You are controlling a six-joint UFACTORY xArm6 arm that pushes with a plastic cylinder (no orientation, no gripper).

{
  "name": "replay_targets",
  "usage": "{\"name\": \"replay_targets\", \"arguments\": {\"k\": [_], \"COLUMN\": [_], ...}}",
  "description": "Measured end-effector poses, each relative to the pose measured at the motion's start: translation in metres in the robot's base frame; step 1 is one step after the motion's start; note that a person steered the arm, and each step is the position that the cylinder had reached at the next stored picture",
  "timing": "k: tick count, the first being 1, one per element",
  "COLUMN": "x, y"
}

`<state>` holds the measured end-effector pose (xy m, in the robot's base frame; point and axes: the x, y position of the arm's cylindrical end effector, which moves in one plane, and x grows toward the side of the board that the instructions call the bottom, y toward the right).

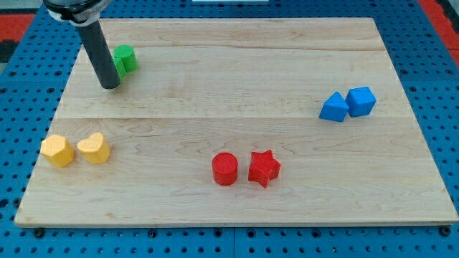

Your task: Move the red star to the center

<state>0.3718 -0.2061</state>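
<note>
While apart — red star (pixel 264 168), tip (pixel 110 86)

Pale grained wood board (pixel 237 79), smooth; matt red star (pixel 264 168); dark matt rod, my tip (pixel 110 87)

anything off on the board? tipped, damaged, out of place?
Nothing stands out. Blocks sit flat in pairs: red star beside red cylinder, two yellow, two blue. My tip rests at the view's top left, partly hiding the green block.
</note>
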Motion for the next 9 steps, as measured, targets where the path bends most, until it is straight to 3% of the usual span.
{"name": "replay_targets", "arguments": {"k": [1, 2, 3, 4, 5, 6, 7, 8, 9], "x": [0.000, 0.014, 0.043, 0.044, 0.044, 0.054, 0.098, 0.161, 0.195], "y": [0.002, 0.040, 0.041, 0.036, 0.101, 0.224, 0.331, 0.362, 0.333]}}
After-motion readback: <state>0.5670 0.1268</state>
